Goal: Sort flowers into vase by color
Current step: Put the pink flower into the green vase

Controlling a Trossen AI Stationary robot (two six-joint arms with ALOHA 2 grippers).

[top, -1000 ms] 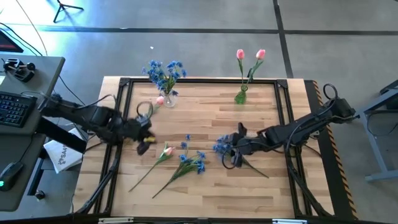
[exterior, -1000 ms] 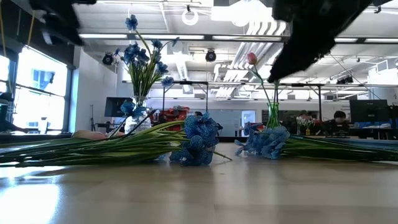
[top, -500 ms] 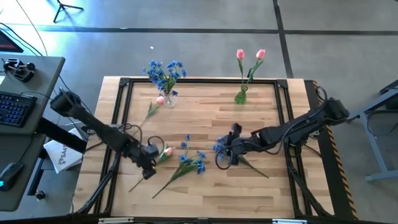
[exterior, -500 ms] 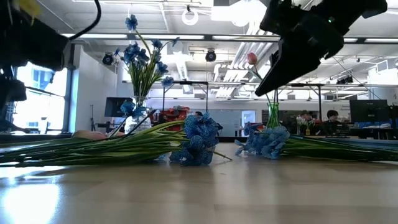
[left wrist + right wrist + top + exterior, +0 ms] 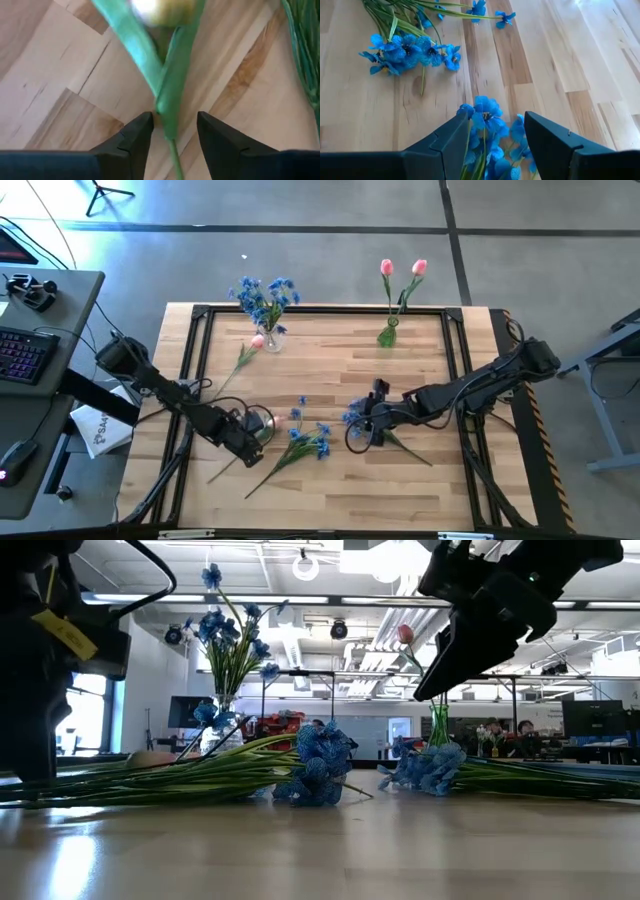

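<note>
L gripper (image 5: 170, 131), fingers apart, is straddling the thin green pink-tulip stem (image 5: 172, 95) w/ stem running straight between them, lower-left of table.

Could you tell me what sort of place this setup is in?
Probably a robotics lab in an open-plan workspace: a wooden worktable with two arms, a desk with a keyboard beside it, and exposed ceiling lights over monitors.

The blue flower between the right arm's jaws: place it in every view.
High: blue flower right of table centre.
Low: blossom cluster right of centre, before the green vase.
Left wrist: not in it.
Right wrist: between the jaws.
Shared landmark: the loose blue stems.
</note>
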